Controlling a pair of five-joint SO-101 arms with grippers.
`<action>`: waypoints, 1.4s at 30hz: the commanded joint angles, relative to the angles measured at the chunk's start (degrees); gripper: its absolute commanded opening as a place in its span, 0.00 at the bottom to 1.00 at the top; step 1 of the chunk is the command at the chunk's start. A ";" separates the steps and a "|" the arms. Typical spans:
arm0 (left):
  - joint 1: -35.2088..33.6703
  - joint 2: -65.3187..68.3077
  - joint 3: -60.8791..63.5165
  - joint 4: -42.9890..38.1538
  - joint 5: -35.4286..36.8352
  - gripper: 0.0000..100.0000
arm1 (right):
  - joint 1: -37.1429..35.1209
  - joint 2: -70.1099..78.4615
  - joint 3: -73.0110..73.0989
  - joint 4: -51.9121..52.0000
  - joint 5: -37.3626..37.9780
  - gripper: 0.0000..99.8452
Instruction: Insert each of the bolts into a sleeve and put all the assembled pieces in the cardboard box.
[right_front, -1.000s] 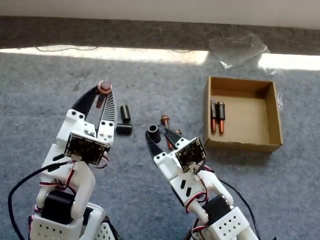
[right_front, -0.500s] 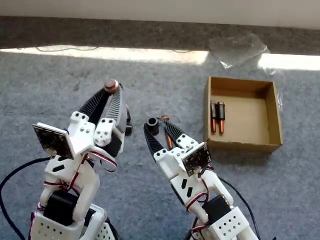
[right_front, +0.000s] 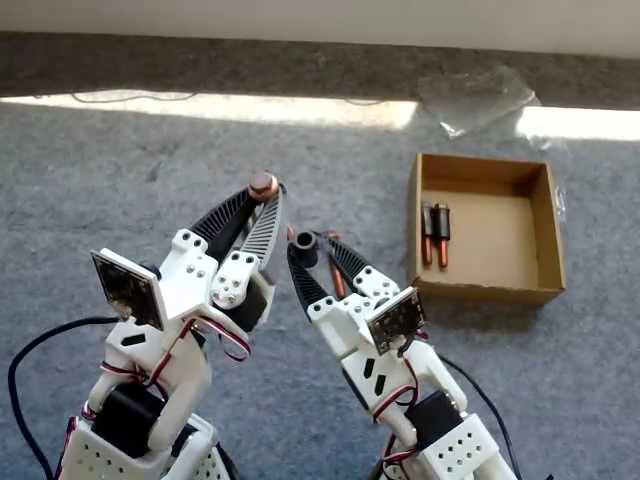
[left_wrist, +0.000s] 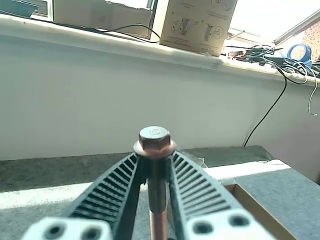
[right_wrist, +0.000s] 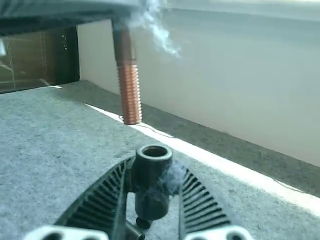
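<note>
- The left gripper (right_front: 262, 200) is raised above the grey carpeted surface (right_front: 100, 180), its two ribbed fingers closed on a copper-coloured bolt (right_front: 263, 183).
- The bolt stands upright. Its hex head sits on top at the fingertips and its shank runs down between the fingers. In the right wrist view the threaded end hangs free in the air.
- Just beside it, the right gripper (right_front: 308, 252) has its fingers clamped on a black sleeve (right_wrist: 151, 159).
- The sleeve is upright too, with its open bore facing up and its lower end dropping between the fingers.
- Bolt and sleeve are near each other but apart. In the high view the bolt head is to the left of the sleeve and a little farther out. In the right wrist view the threaded tip hangs higher than the sleeve's mouth and not over it.
- A loose bolt (right_front: 338, 282) lies on the carpet under the right gripper and is partly hidden by one of its fingers.
- To the right, well clear of both grippers, the cardboard box (right_front: 480, 290) sits open on the carpet.
- Two assembled pieces (right_front: 441, 235) lie side by side inside it, close to its left wall. Their dark sleeve ends point away from the arms and their copper ends point toward them.
- Beyond the box, a crumpled clear plastic bag (right_front: 475, 100) lies across the bright strip of light at the far edge of the carpet.
</note>
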 joint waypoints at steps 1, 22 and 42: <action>1.19 -1.27 -0.31 -1.67 0.44 0.01 | -0.22 -0.57 6.90 0.31 -0.35 0.00; 7.69 -0.92 5.23 -6.07 -9.58 0.01 | -0.57 -0.57 7.34 3.30 7.47 0.00; 3.21 -0.84 7.52 -9.49 -5.71 0.01 | -0.57 -0.66 7.34 3.21 5.01 0.00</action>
